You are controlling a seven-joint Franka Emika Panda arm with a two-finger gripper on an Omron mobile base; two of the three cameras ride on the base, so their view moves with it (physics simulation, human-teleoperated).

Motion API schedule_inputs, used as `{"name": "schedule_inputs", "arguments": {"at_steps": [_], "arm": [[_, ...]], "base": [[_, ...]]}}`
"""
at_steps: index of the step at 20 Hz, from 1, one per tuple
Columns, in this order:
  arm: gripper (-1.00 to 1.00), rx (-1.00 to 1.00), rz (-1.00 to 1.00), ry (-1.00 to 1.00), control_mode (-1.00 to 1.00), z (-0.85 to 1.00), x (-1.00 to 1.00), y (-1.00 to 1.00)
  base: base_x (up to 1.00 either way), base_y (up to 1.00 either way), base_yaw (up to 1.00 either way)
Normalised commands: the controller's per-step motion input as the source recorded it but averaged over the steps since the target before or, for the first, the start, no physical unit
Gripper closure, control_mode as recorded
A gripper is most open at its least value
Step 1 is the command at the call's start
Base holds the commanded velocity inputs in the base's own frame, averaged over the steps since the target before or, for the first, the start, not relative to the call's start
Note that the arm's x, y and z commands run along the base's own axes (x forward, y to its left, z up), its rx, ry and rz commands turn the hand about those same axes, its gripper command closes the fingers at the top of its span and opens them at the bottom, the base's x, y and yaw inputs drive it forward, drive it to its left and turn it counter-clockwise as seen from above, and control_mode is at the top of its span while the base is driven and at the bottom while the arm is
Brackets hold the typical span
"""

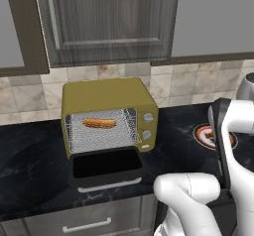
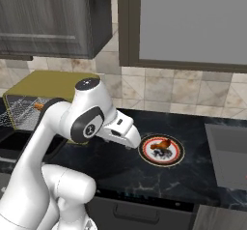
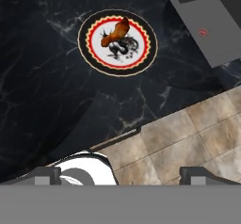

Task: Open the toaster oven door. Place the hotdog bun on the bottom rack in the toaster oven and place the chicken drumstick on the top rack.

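Already the oven door [image 1: 105, 166] is dropped open and the bun [image 1: 99, 123] is laid on a rack inside the oven [image 1: 106, 112]. Rightwards, the drumstick [image 2: 160, 145] is left on its plate [image 2: 176, 156], ready to be fetched. The gripper [image 3: 120, 175] is held wide and empty above the counter [image 3: 42, 91].

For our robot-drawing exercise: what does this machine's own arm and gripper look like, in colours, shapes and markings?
The arm has glossy white, rounded, tube-like segments with dark grey joint bands and a dark round joint cap bearing small white marks. The gripper has two small, blocky dark grey fingertips. No cables show.
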Motion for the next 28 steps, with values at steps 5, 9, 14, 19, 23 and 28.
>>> {"name": "schedule_inputs", "arguments": {"at_steps": [5,9,14,19,23,28], "arm": [[-1.00,0.00,0.00,0.00,-1.00,0.00,-0.01,0.00],[-1.00,0.04,-0.03,-0.01,-1.00,-0.12,0.22,-0.07],[-1.00,0.01,-0.01,0.00,-1.00,-0.08,0.44,-0.18],[-1.00,0.00,0.00,0.00,-1.00,-0.11,0.45,-0.27],[-1.00,0.00,0.00,0.00,-1.00,-0.17,0.44,-0.31],[-1.00,0.00,-0.01,0.00,-1.00,-0.24,0.45,-0.24]], "base": [[0.00,0.00,0.00],[0.00,0.00,0.00],[0.00,0.00,0.00],[0.00,0.00,0.00],[0.00,0.00,0.00],[0.00,0.00,0.00]]}}
